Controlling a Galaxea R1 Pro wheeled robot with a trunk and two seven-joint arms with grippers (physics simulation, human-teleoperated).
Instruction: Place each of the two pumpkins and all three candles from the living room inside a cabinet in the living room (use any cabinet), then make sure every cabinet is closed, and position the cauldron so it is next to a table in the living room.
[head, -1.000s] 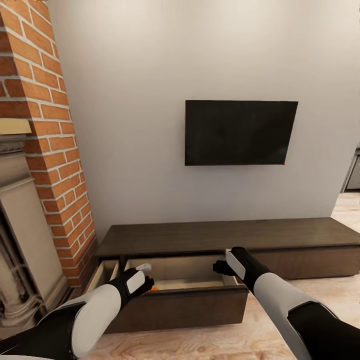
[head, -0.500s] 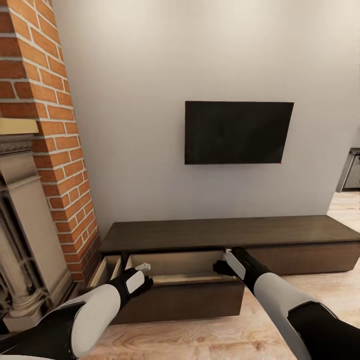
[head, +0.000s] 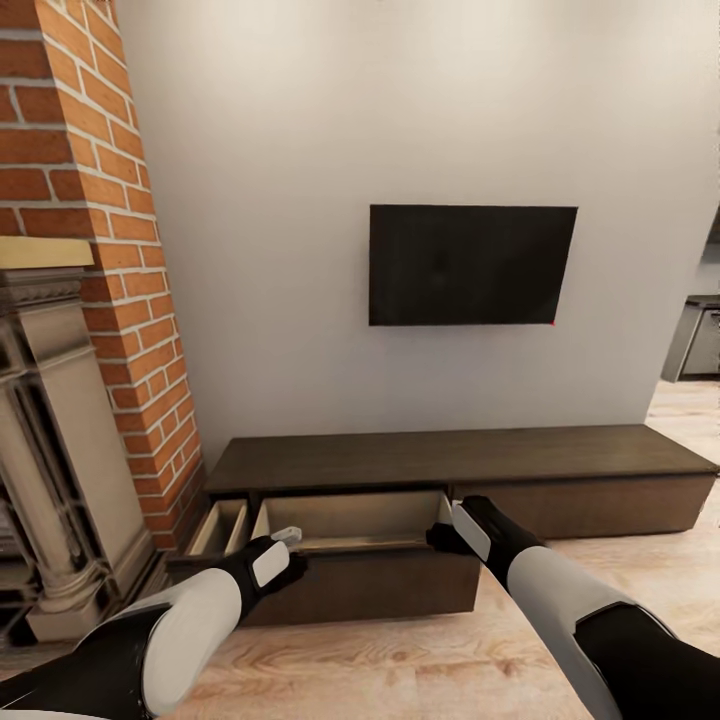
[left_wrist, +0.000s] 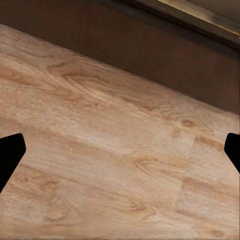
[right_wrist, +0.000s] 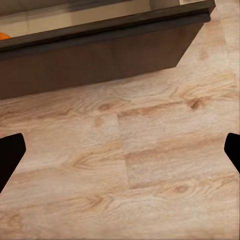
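Item: cabinet (head: 470, 458), a long, low dark-brown wood unit against the grey wall, below the wall-mounted TV (head: 470, 265) and beside the brick chimney (head: 110, 250).
Condition: wide drawer (head: 365, 580) pulled out over the plank floor (head: 420, 670), pale interior exposed; a narrower drawer (head: 215, 530) at the chimney end also stands open.
Contents: an orange sliver, probably a pumpkin (right_wrist: 3, 36), shows just over the drawer's rim in the right wrist view; candles cannot be made out.
Handling, drawer: judged stiff and fairly heavy, sliding on runners; the front is handleless and smooth, so the flat dark face or its top edge is the place to bear on, pushing squarely rather than pinching.
Handling, pumpkin: judged light and rounded, likely to roll if the drawer is shoved hard.
Left gripper (head: 280, 548): fingers spread wide, nothing between them; hovers just beside the wide drawer's front corner at the chimney end, over the floor.
Right gripper (head: 450, 528): fingers likewise spread and empty; near the drawer's opposite end, not touching the front.
Position, wrist views: the drawer front lies ahead of both claws, with bare floor in between.
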